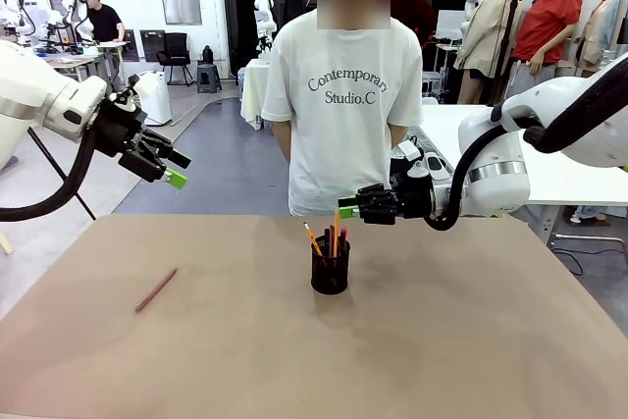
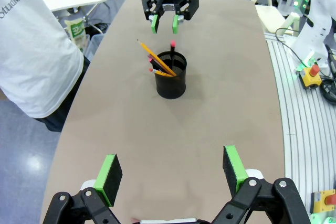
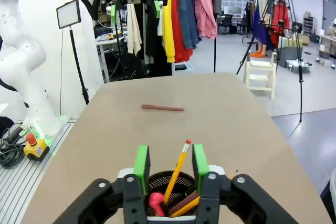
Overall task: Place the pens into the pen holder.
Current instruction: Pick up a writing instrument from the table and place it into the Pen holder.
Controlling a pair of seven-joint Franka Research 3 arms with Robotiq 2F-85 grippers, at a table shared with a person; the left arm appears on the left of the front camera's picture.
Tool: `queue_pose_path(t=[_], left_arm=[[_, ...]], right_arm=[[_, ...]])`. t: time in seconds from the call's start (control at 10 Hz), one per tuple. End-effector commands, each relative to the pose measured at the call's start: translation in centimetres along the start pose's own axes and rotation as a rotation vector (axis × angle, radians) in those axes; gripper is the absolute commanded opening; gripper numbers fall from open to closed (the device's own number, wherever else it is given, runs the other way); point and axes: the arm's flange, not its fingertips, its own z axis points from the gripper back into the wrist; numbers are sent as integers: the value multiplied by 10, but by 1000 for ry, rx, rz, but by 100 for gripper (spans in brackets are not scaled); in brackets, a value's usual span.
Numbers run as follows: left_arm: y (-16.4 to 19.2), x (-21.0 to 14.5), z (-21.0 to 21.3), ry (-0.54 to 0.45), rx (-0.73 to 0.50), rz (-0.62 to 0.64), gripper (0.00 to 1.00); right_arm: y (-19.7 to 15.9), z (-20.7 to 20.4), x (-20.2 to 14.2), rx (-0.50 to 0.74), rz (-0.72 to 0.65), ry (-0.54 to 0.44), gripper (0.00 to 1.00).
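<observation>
A black wire-mesh cylindrical pen holder point(image 1: 330, 270) stands upright on the light brown surface point(image 1: 471, 340), about midway across and nearer the far edge, where a person in a white printed T-shirt point(image 1: 343, 115) stands. A yellow-orange pencil point(image 2: 155, 57) leans in it with its tip out over the rim. A black marker with a red tip point(image 2: 172, 55) stands beside the pencil.

The right pincer point(image 1: 353, 206) hovers just above the pen holder, reaching in level from the right. In its wrist view the green pads point(image 3: 140, 165) are parted to a moderate gap. The yellow-orange pencil rises between them, touching neither that can be seen. This pincer has hold of nothing.

A dull reddish-brown pencil point(image 1: 156, 289) lies flat on the left part of the surface. It is well apart from the pen holder and nearer the left edge than the middle, yet clear of that edge. Bare surface lies all round it.

The left pincer point(image 1: 162, 166) hangs high above the far left part of the surface. Its fingers are spread wide in its wrist view point(image 2: 172, 174), and it grips nothing.

The near half and the right side of the surface lie bare, giving broad room on both sides of the pen holder.
</observation>
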Motion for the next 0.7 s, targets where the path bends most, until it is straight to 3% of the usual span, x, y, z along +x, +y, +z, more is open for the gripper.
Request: queue_pose_path(t=[0.0, 0.6], left_arm=[[-1, 0, 1, 11, -5, -5, 100], [-1, 0, 1, 11, -5, -5, 100]], right_arm=[[-1, -2, 4, 15, -12, 17, 99], [1, 0, 7, 47, -17, 47, 100]])
